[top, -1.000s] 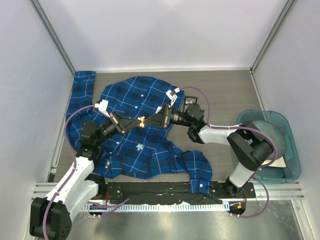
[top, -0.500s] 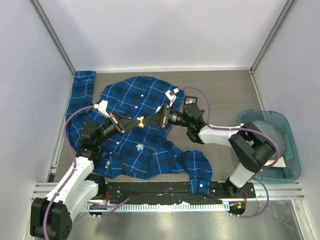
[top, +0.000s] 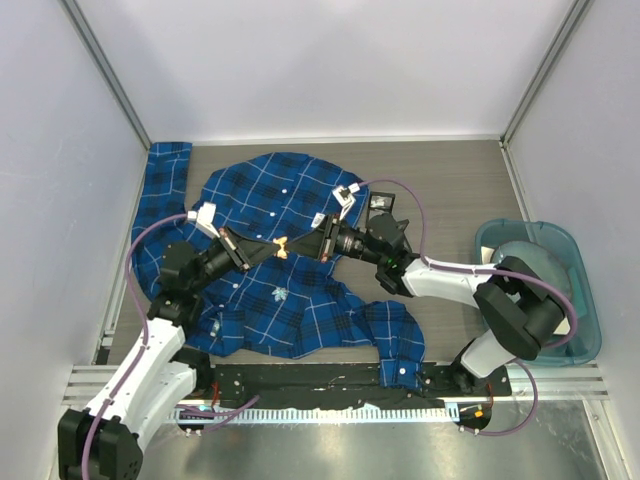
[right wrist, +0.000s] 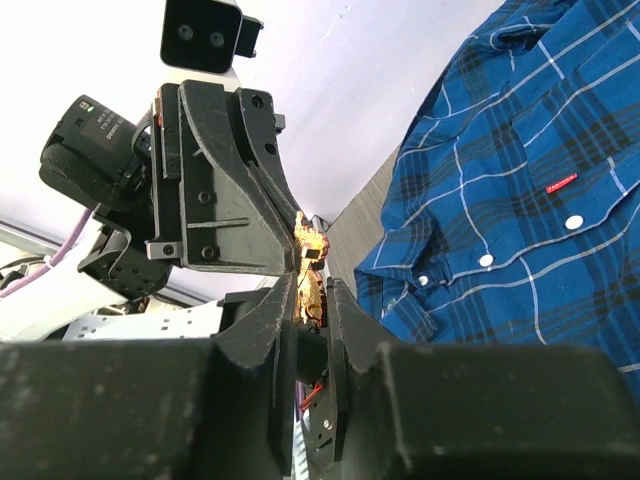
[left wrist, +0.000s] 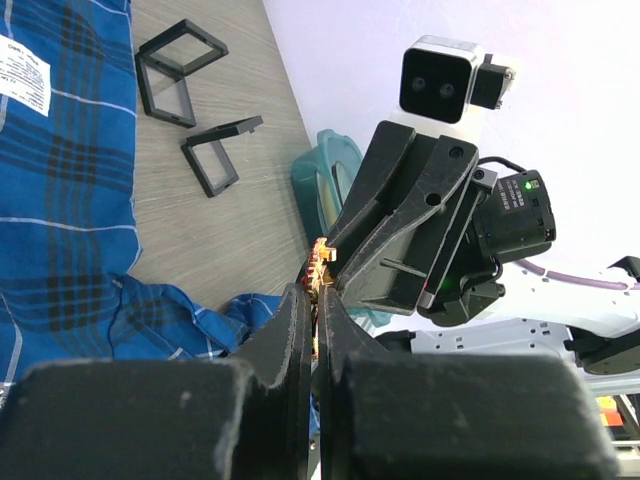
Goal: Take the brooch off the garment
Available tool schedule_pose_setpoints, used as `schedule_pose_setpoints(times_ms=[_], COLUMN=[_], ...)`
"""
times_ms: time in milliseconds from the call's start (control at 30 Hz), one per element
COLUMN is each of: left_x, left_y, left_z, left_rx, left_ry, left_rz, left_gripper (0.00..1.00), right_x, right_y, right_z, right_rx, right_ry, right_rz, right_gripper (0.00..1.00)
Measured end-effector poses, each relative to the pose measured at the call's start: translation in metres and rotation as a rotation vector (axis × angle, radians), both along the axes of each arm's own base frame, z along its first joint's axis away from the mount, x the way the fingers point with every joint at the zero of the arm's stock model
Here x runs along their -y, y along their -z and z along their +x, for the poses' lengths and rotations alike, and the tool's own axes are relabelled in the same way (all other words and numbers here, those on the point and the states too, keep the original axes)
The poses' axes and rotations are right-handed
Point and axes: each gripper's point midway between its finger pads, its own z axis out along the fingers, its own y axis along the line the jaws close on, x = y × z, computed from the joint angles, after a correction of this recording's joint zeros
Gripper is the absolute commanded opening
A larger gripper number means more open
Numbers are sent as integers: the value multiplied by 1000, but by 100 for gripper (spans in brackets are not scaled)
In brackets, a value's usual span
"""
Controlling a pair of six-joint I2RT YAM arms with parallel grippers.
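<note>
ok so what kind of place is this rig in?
Likely a lab robot cell: plain white panel walls on aluminium posts, a black arm-mounting rail, and a plaid shirt laid out as a test piece.

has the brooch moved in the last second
No. The brooch sits in the same spot as before, still in line with the pale motif on the garment.
</note>
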Motion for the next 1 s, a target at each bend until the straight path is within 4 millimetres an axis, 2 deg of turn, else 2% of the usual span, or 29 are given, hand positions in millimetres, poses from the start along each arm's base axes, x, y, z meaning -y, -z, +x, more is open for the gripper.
schedule_pose_setpoints(times_ms=[600,933,1000], left_x=[-5,-9,-9], left_y=[3,7,8], left_z=[2,5,4], left_rx=[-19,-21,-24], left_ry=[-42,-63,-63], left_rz=[40,71,73], left_gripper=[0,0,0], right_x=[4,6,6], right_y=[10,14,14], right_z=[-1,-3,-4], right_rx=[11,12,20], right_ry=[48,49,46], right_rz=[-39,-54,-58], right_gripper=[27,37,44])
